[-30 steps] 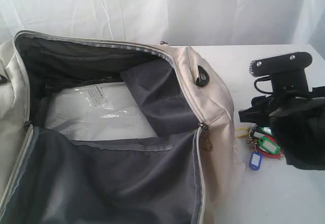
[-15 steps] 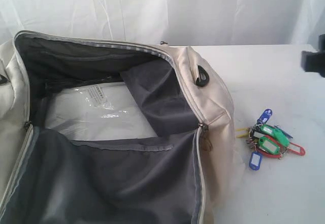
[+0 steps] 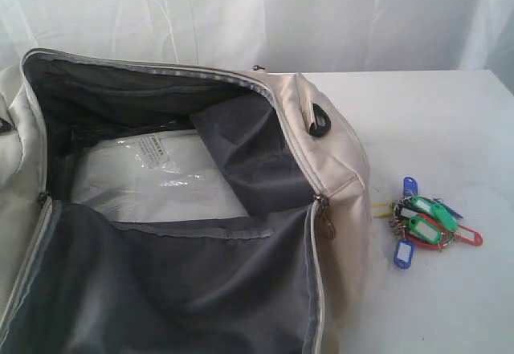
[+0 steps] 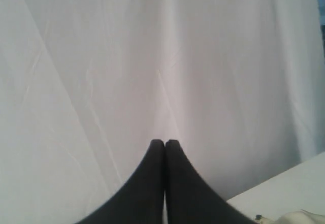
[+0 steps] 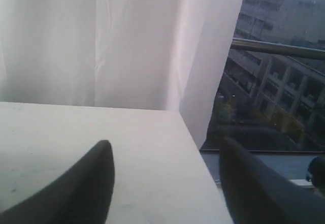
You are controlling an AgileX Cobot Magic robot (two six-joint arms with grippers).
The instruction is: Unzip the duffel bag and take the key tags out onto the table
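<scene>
The cream-beige duffel bag (image 3: 341, 169) lies unzipped on the left of the white table (image 3: 434, 121), its dark grey lining spread open and a clear plastic-wrapped white packet (image 3: 152, 177) inside. The key tags (image 3: 426, 221), blue, green, red and yellow, lie in a bunch on the table just right of the bag's end. Neither arm appears in the exterior view. My left gripper (image 4: 164, 141) is shut with nothing between its fingers, pointing at the white curtain. My right gripper (image 5: 165, 145) is open and empty pointing toward the table's far corner.
A white curtain (image 3: 265, 17) hangs behind the table. In the right wrist view the table's edge (image 5: 195, 142) drops off beside a window with buildings outside. A black oval eyelet (image 3: 320, 120) sits on the bag's end.
My right arm, which hung over the key tags a second ago, has pulled away to the right and out of the exterior view. The key tags stay on the table.
</scene>
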